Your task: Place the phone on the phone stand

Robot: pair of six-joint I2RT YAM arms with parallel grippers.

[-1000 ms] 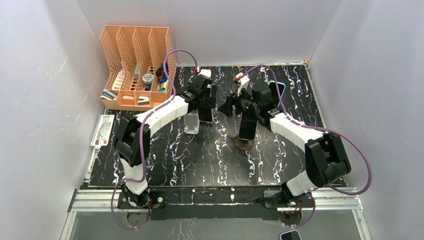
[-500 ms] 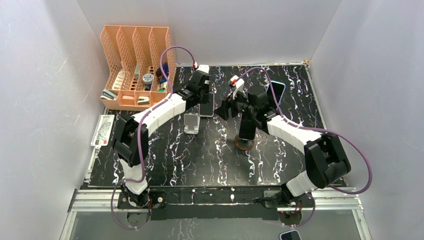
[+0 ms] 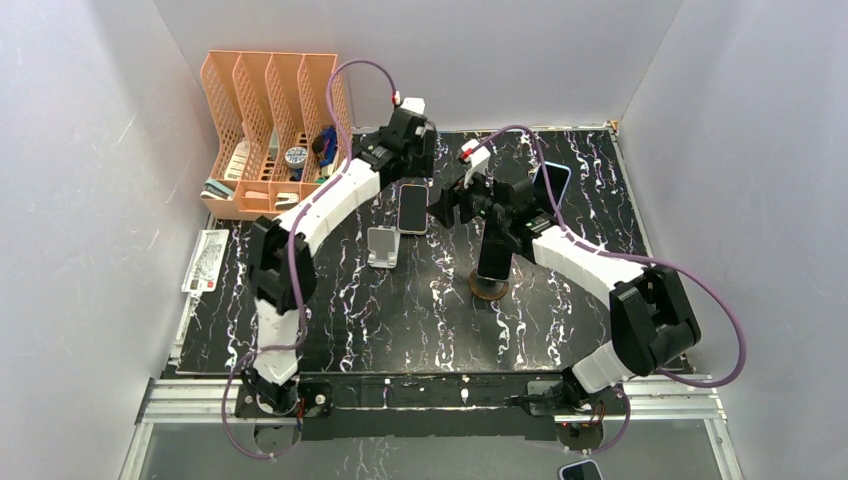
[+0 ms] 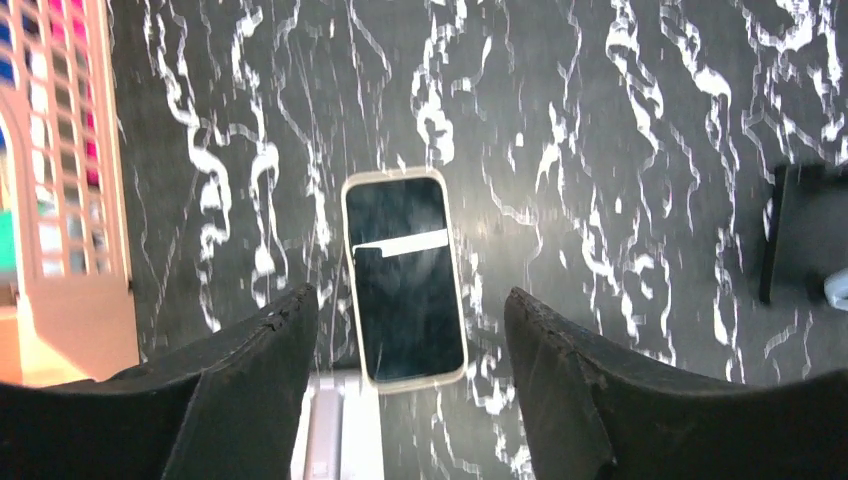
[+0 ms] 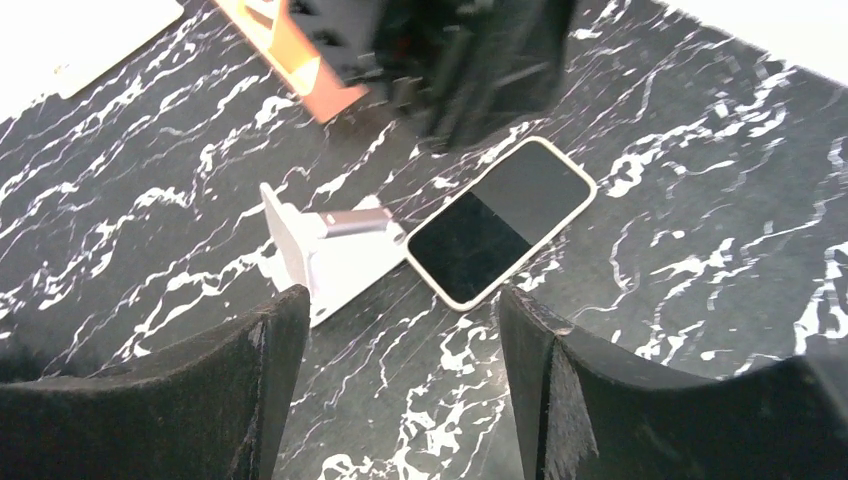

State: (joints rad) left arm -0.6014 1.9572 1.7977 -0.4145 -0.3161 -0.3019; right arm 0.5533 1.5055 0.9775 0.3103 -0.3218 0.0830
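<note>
Zero placement yet: phone (image 3: 413, 208) lies flat on table (image 3: 400, 310), touching far side of phone stand (image 3: 382, 246). Left gripper (image 4: 405, 300) above it, jaws wide, empty; right gripper (image 5: 400, 300) wide, empty. Grasp, lift, seating remain.

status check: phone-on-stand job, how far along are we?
Done: nothing visible yet. The cream-cased, black-screened phone lies flat, screen up, on the black marbled table, next to the small silver phone stand, not on it.
In hand: nothing. The left gripper hangs open above the phone; the right gripper is open and empty.
Left: grasp the phone, lift it, seat it on the stand.
</note>
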